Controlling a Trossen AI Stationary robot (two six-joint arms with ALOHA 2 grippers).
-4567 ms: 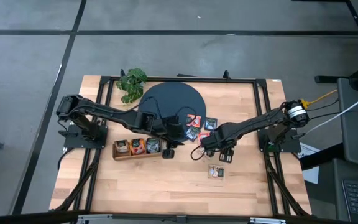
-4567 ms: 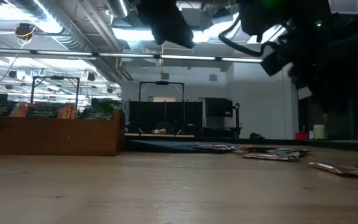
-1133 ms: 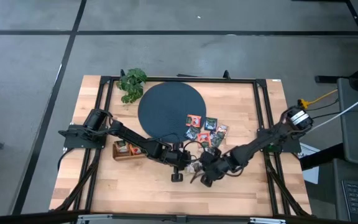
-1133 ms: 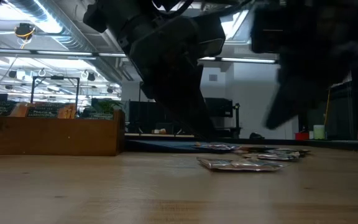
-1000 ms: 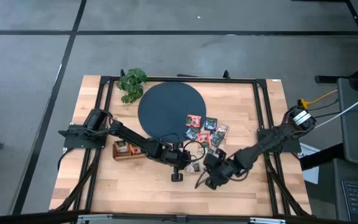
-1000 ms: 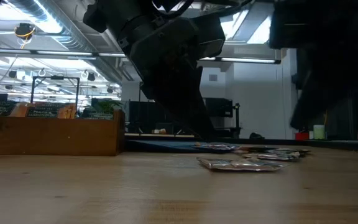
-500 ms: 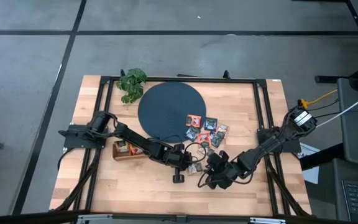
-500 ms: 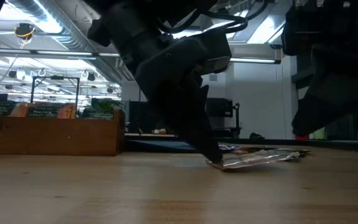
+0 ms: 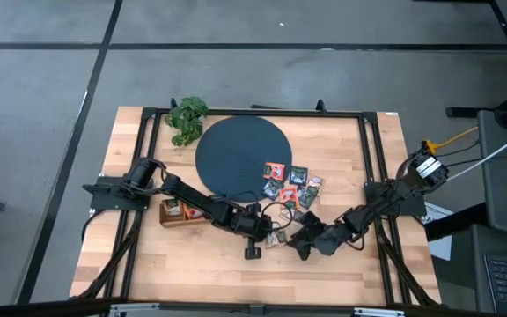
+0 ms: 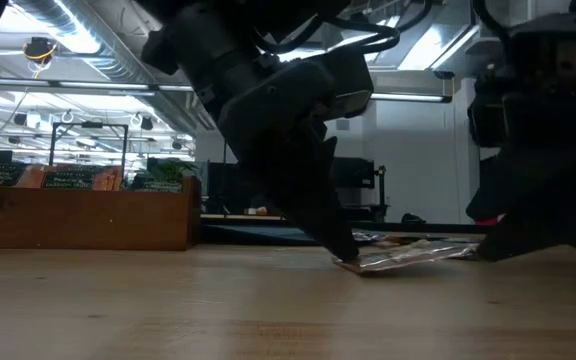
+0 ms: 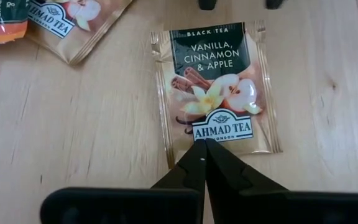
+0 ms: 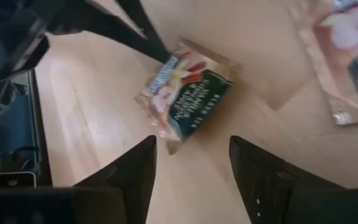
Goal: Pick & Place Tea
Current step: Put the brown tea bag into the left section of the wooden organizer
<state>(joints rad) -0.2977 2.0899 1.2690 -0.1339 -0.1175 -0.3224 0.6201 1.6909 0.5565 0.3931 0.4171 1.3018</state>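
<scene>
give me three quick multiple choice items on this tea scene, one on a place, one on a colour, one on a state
1. Where does the leafy plant stand?
A. by the dark disc, near the table's far left corner
B. inside the wooden tray
C. at the near edge of the table

2. What colour is the top band of the vanilla, cinnamon and apple sachet?
A. bright blue
B. dark green to black
C. white

3. How do the two tools stand?
A. both wide open
B. left tool shut on the sachet's edge, right tool open
C. left open, right shut on the sachet

Key: 1 A, the high view shows the plant beside the disc at the far left. 2 B, the left wrist view shows a dark band with light lettering. 3 B, the left fingertips meet on the sachet's edge, while the right fingers stand apart.
</scene>
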